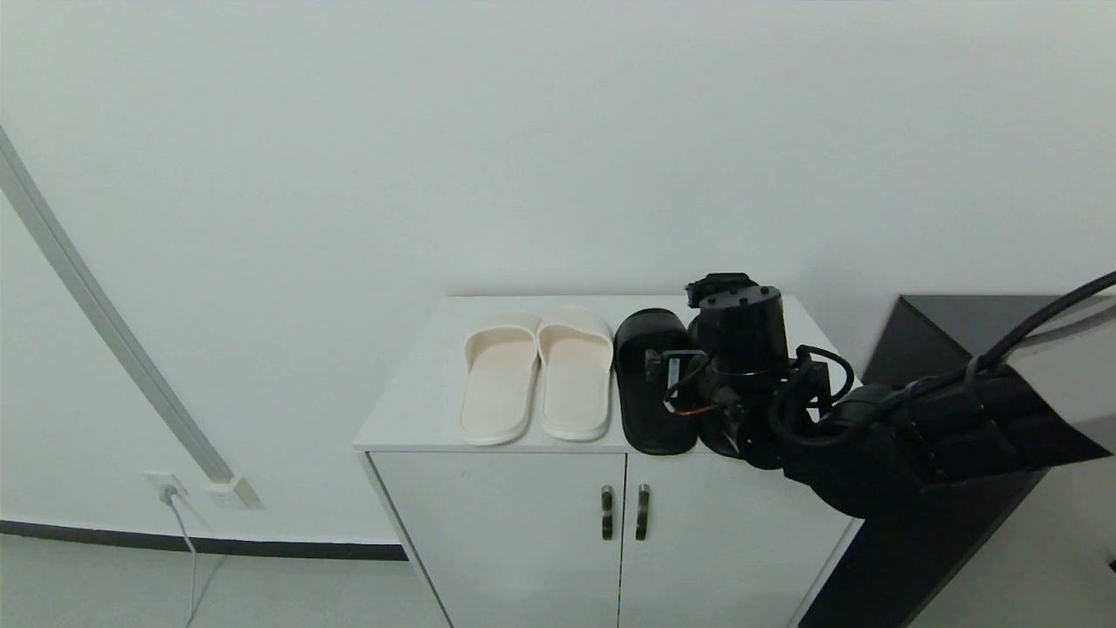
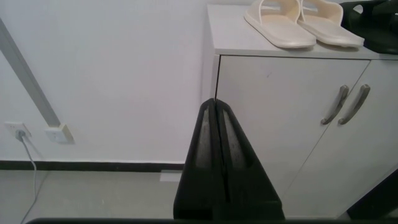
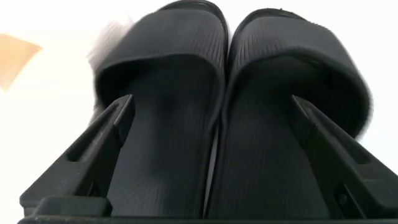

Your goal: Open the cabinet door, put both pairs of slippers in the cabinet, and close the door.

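Both pairs lie on top of the cabinet (image 1: 417,397), long axes running front to back, toes toward the wall (image 1: 558,131) and heels at the front edge. The cream slippers (image 1: 536,377) sit just left of the black slippers (image 1: 647,384). The right arm comes in from the right, and in the head view its wrist covers the right-hand black slipper. The right gripper (image 3: 211,102) has its jaws spread wide, one finger over each black slipper; whether they touch is unclear. The left gripper (image 2: 215,109) hangs low off the cabinet's front left corner, jaws pressed together on nothing. Both doors (image 1: 501,541) are shut, with the handles (image 1: 623,512) side by side.
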Motion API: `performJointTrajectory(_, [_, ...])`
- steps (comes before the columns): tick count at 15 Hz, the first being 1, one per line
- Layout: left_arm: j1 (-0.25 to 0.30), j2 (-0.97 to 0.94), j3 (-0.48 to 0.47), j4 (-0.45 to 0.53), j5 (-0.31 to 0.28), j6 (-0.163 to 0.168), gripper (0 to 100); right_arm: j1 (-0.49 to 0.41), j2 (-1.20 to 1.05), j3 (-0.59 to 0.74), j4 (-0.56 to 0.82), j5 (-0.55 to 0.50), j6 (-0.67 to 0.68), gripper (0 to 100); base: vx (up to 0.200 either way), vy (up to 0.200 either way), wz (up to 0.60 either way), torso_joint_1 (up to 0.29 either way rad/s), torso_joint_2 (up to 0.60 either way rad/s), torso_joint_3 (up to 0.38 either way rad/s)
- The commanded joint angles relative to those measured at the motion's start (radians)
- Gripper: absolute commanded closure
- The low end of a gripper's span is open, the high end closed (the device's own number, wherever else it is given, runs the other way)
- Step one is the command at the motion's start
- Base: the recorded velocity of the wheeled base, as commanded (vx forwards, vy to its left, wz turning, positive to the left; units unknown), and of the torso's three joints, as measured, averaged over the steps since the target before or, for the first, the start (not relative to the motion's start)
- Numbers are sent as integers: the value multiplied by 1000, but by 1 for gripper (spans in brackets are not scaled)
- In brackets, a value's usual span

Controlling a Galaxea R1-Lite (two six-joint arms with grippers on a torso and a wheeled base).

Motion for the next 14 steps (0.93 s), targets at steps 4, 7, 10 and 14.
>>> performJointTrajectory(4, [1, 1, 0, 0, 1, -2, 100, -52, 105, -105, 0, 0, -7, 0, 0, 0, 0, 0, 0, 0])
performJointTrajectory(7, [-1, 1, 0, 0, 1, 0, 100, -73, 139, -148, 0, 0, -23, 0, 0, 0, 0, 0, 0, 0])
performJointTrajectory(10, [-1, 1, 0, -2, 0, 0, 100, -73, 150, -172, 0, 0, -41, 0, 0, 0, 0, 0, 0, 0])
performJointTrajectory(14, [1, 1, 0, 0, 1, -2, 100, -75, 158, -171, 0, -5, -53, 100, 0, 0, 0, 0, 0, 0])
